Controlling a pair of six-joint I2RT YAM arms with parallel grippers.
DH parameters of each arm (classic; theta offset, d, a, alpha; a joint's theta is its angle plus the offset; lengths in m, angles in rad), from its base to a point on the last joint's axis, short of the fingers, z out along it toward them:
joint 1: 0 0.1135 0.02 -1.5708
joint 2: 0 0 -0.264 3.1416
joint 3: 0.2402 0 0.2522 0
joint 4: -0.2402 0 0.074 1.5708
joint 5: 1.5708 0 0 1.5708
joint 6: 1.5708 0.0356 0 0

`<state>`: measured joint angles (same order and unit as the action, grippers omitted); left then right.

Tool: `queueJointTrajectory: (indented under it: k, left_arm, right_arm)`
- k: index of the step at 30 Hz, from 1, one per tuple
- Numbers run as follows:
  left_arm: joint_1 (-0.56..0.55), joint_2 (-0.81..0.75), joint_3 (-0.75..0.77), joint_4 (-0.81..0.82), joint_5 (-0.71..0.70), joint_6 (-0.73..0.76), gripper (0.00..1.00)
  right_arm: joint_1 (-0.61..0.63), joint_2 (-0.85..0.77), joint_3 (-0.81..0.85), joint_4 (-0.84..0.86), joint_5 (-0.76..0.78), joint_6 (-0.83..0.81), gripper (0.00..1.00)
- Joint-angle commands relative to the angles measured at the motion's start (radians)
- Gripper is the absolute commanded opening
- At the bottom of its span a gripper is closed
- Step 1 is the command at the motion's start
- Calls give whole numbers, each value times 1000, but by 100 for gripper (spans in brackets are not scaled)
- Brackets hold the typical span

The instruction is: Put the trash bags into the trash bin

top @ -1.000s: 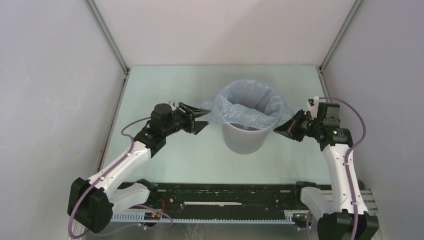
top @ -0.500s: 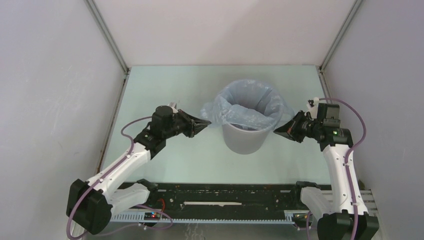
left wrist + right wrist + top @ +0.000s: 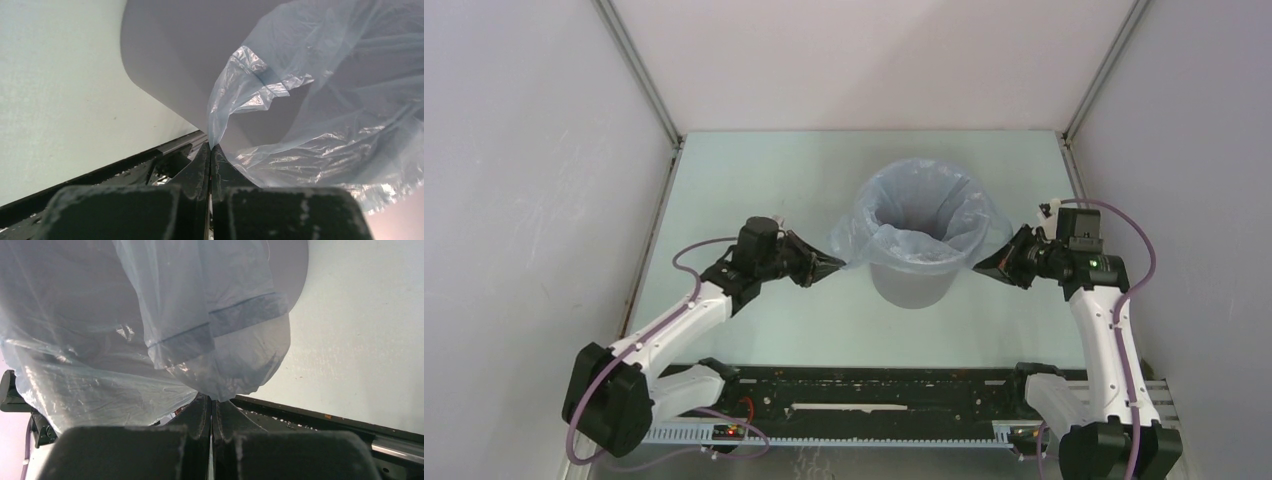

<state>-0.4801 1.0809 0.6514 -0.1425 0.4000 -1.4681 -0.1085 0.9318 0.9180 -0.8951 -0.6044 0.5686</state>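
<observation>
Left gripper (image 3: pixel 838 263) has closed on the trash bag (image 3: pixel 871 215), right gripper (image 3: pixel 977 267) pinching its opposite edge.

trash bag (image 3: pixel 320 100): thin translucent pale-blue plastic film, crinkled; glossy glints on the folds, brightest at 5 o'clock in the left wrist view.
trash bin (image 3: pixel 911 282): grey plastic, smooth, matt, no sheen.
table (image 3: pixel 754 170): pale green top, matt, a few faint specks.
left gripper (image 3: pixel 210 150): black plastic, matt, finely scratched, dusty.
right gripper (image 3: pixel 211 402): same matt black, grainy body.
arm links (image 3: pixel 669 330): white plastic, slight gloss.
cables (image 3: pixel 684 262): purple, smooth sheath.
base rail (image 3: pixel 874 390): black, at 6 o'clock in the top view, flecked pale.
</observation>
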Motion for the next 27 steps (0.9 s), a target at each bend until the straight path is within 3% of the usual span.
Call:
queueJointTrajectory:
  k: [1,13,18,22,25,27]
  left_arm:
    - [8,65,3,-9,33,84,0]
    - [6,232,89,8,71,197,0]
    - [-3,285,138,8,93,235,8]
    - [-5,304,141,10,101,252,12]
    - [-5,322,142,20,117,258,12]
    - [-5,332,144,28,126,256,12]
  right_arm:
    - [4,23,24,2,24,-39,0]
    - [0,104,24,54,-1,-122,0]
    - [-8,121,23,51,-20,-151,6]
    - [-16,104,78,-40,24,-178,19]
    - [1,34,149,-133,131,-173,45]
    - [1,0,170,-137,150,-161,57]
